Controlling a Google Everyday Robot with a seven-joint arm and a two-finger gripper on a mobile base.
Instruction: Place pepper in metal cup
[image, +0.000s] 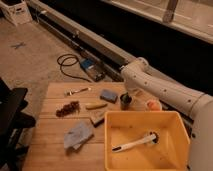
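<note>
The metal cup (125, 102) is a short dark cylinder standing on the wooden table (50, 150), near its far edge and just behind the yellow bin. My gripper (125, 95) hangs straight down from the white arm (150, 82), directly over the cup's mouth and touching or nearly touching it. The pepper is hidden; I cannot tell whether it is in the gripper or in the cup.
The big yellow bin (172, 127) holds a white brush (134, 143). On the table lie a blue sponge (108, 95), a yellowish banana-like piece (96, 105), a dark cluster (67, 108), a grey cloth (77, 135), a small utensil (77, 91) and an orange item (151, 105).
</note>
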